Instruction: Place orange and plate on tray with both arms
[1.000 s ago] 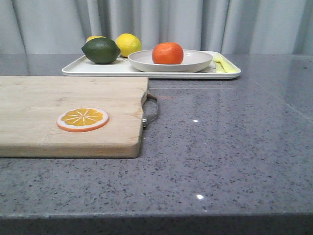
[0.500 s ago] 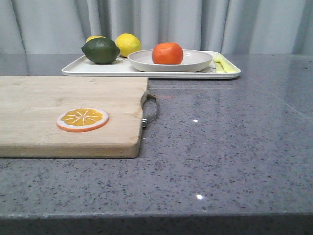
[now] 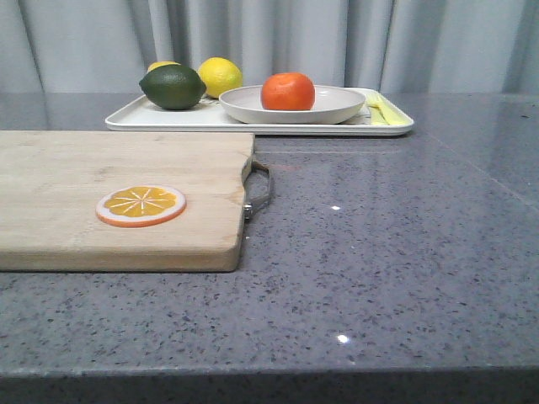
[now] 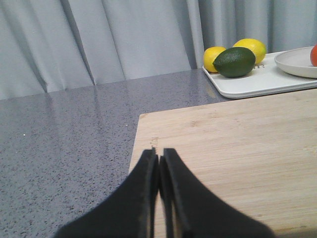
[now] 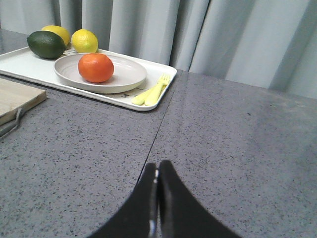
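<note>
Nearest, the speckled grey surface (image 3: 379, 278) carries a wooden cutting board (image 3: 118, 198) with a metal handle (image 3: 259, 190); an orange slice (image 3: 141, 205) lies flat on it. Over the board, the left end effector (image 4: 159, 161) has its fingers pressed together, gripping nothing. The right end effector (image 5: 157, 171) is likewise closed and empty above bare surface. Farther back, the tray (image 3: 168, 119) lies with its long axis running left to right. On it sits the plate (image 3: 337, 105), holding the orange (image 3: 288, 91). A dark green fruit (image 3: 173, 87) and two lemons (image 3: 221, 76) sit at the tray's left end, pale yellow cutlery (image 5: 152, 90) at its right. No writing is readable.
</note>
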Robot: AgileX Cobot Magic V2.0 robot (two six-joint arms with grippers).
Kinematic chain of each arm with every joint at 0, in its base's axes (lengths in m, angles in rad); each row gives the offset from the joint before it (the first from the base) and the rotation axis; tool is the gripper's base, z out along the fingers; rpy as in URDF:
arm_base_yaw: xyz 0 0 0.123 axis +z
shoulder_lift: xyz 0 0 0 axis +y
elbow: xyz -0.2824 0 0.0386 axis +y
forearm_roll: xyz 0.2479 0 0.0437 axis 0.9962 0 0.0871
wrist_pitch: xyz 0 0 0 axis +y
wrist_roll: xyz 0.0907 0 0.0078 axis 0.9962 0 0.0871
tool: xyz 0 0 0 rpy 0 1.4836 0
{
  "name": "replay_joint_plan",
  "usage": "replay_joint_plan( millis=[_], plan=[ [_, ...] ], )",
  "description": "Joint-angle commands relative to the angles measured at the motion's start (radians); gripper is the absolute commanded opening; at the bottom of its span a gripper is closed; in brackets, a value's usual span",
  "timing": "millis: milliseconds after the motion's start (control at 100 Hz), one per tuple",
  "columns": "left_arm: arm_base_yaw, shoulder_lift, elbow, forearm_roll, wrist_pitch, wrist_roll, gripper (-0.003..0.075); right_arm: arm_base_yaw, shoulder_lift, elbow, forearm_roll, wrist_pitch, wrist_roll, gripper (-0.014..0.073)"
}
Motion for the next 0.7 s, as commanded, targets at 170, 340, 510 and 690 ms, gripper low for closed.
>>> replay_joint_plan(
  millis=[170,340,510,690],
  plan=[
    [0.002,-0.033,0.010,-0.002,-0.085,-0.012,-0.0020,-0.005,0.010,-0.029,-0.002,-0.076,-0.009,-0.0069],
    [0.002,-0.033,0.010,-0.002,-0.085,-0.012,-0.0020,-0.005,0.010,-0.014,-0.024,-0.086,-0.009,-0.0069],
    [0.002,-0.033,0.010,-0.002,-0.085,-0.012,-0.0020,-0.005,-0.014,0.032,-0.110,-0.152,0.117,-0.0069],
    [0.002,-0.033,0.010,-0.002,-0.085,-0.012,-0.0020,-0.005,-0.067,0.098,-0.379,-0.178,0.408,-0.0069]
  ],
)
